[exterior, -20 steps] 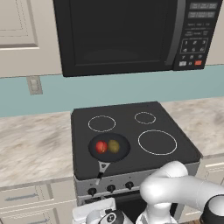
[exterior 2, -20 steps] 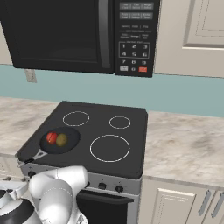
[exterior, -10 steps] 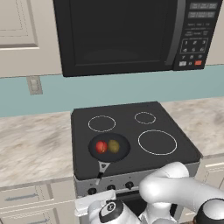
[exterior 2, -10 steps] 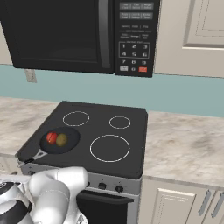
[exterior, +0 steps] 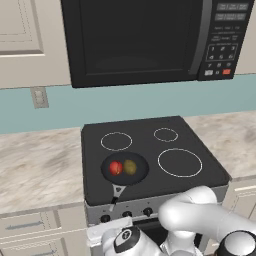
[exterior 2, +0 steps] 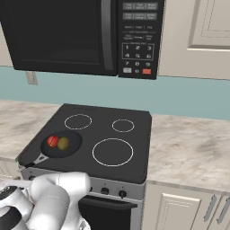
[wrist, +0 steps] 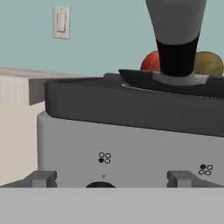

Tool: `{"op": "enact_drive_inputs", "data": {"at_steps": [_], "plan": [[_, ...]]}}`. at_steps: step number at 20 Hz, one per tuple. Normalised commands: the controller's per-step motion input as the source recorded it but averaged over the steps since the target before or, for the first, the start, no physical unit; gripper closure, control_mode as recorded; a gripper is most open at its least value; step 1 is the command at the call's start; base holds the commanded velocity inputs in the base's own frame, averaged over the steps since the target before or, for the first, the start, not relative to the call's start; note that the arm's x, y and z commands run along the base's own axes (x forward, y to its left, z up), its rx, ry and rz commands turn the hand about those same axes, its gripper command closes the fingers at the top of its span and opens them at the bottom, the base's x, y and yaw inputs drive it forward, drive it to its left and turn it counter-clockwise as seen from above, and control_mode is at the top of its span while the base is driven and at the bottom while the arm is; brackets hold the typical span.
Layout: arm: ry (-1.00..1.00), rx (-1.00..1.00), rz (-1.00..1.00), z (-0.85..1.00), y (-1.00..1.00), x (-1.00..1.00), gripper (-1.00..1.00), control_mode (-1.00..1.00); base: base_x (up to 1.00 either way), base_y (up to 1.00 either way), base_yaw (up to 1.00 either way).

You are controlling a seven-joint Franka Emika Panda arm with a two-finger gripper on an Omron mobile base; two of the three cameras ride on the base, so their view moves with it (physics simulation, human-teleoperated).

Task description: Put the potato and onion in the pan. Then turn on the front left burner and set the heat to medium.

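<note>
Left of frame centre, the dark pan (exterior: 125, 169) sat on the front left burner (exterior: 102, 181), holding the red onion (exterior: 116, 167) beside the olive-brown potato (exterior: 130, 167).

A black microwave (exterior: 135, 40) hangs above the stove (exterior 2: 134, 179), its keypad (exterior 2: 137, 49) at the right. Cream cabinets (exterior 2: 211, 36) flank it. A light switch (wrist: 61, 22) sits on the teal wall (exterior: 150, 102). Marbled table (exterior 2: 193, 152) runs on both sides. Knobs (exterior: 126, 214) line the stove's front.

The arm folds low, its pincer (wrist: 109, 179) level, jaws apparently spread wide with nothing between.
</note>
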Motion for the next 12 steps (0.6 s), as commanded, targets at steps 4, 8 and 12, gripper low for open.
{"op": "enact_drive_inputs", "data": {"at_steps": [4, 8, 12], "plan": [[0.0, 0.0, 0.0, -0.33, 0.0, 0.03, -1.0, -1.0, 0.0, 0.0, 0.0], [0.0, 0.0, 0.0, -0.26, 0.0, 0.08, -1.0, -1.0, 0.0, 0.0, 0.0], [0.0, 0.0, 0.0, -0.24, 0.0, 0.08, -1.0, -1.0, 0.0, 0.0, 0.0]]}}
